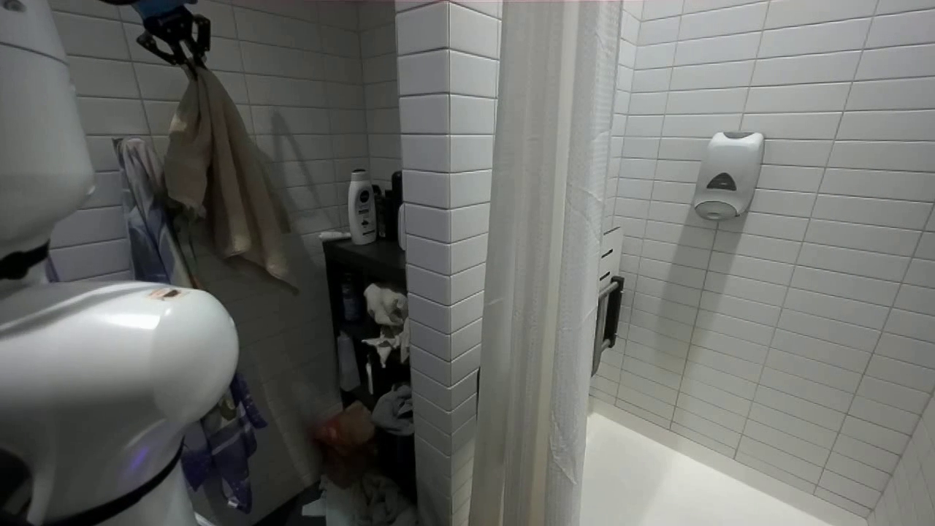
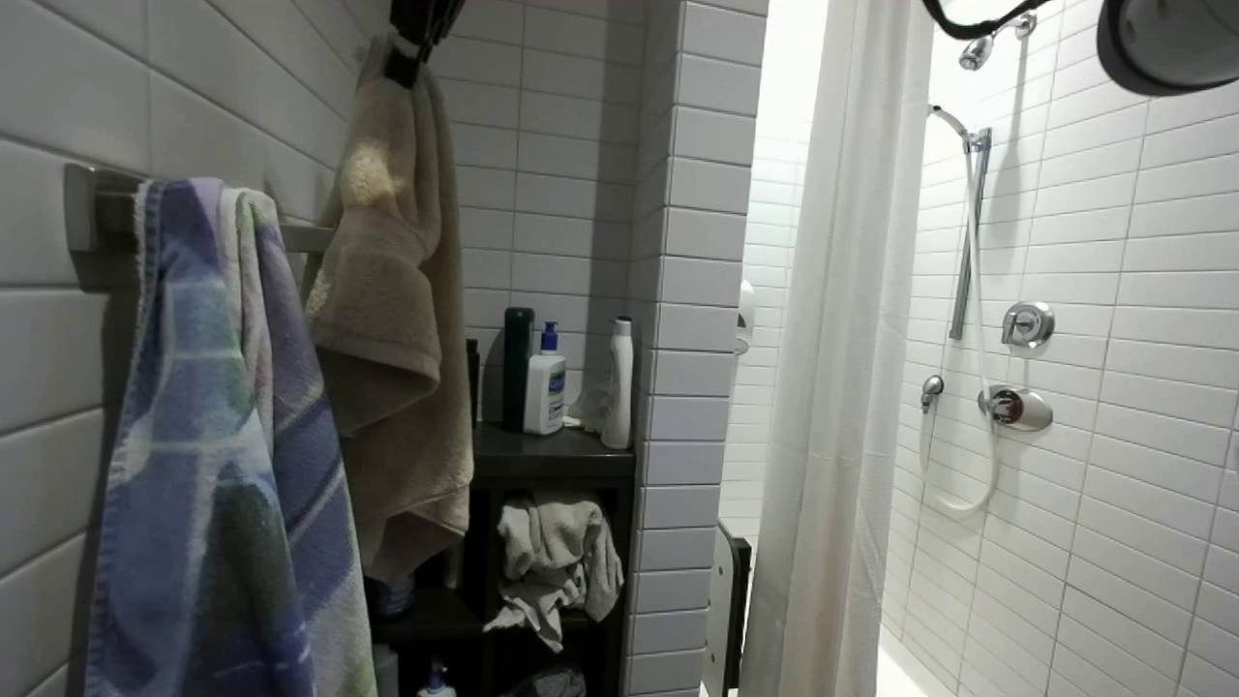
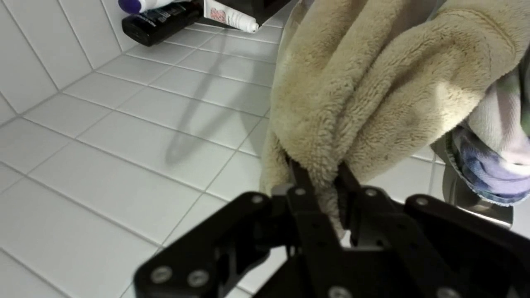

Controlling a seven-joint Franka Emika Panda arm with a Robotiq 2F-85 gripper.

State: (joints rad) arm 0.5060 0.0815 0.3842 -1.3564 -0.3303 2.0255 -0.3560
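My gripper is shut on a beige towel near the top of an exterior view. The towel hangs down in loose folds from the black fingers. In the wrist view the fingertips pinch a gathered fold of the towel. A blue, purple and white towel hangs over a metal towel bar on the tiled wall. The beige towel hangs beside it and hides part of the bar. I cannot tell whether the beige towel touches the bar.
A black shelf carries several bottles, including a white lotion bottle, and holds crumpled cloths. A tiled pillar and a white shower curtain stand beside it. A soap dispenser hangs on the shower wall.
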